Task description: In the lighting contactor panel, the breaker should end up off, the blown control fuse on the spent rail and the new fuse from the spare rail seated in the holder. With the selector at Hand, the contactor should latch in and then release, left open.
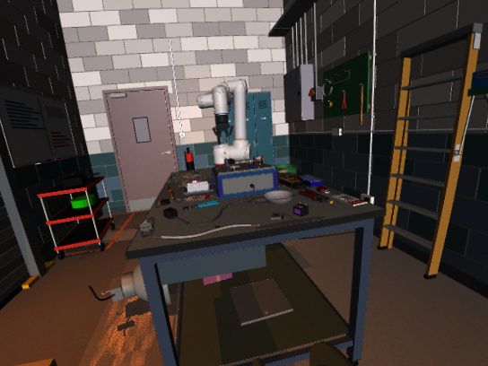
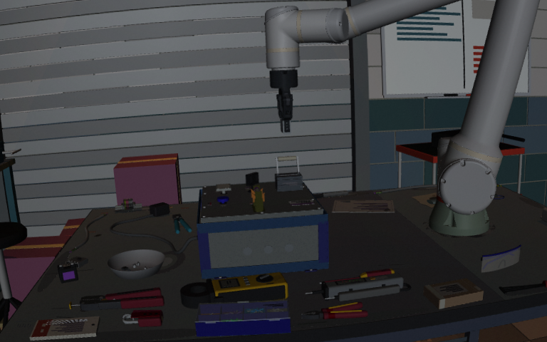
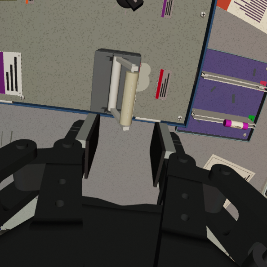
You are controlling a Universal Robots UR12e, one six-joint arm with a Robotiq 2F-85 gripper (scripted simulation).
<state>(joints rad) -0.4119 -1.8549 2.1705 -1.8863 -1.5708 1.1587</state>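
Observation:
The blue contactor panel box (image 2: 262, 232) sits mid-bench with its grey top plate facing up. Near the plate's edge a grey breaker housing (image 3: 109, 79) carries a cream cylindrical handle (image 3: 128, 97) on a bail that stands up from it (image 2: 287, 164). Beside the box a purple tray (image 3: 229, 97) holds two rails. The nearer rail carries a fuse with magenta end caps (image 3: 236, 124); the other rail has nothing on it. A black selector knob (image 3: 130, 4) shows at the plate's far edge. My gripper (image 3: 123, 147) hangs high above the breaker handle (image 2: 284, 128). It is partly open and holds nothing.
Behind the bench runs a ribbed shutter wall, with a magenta crate (image 2: 147, 179) at its foot. In front of the panel lie a yellow multimeter (image 2: 248, 285), a blue case (image 2: 243, 318), screwdrivers and pliers (image 2: 341, 311). A bowl (image 2: 135, 263) and cable lie to its left.

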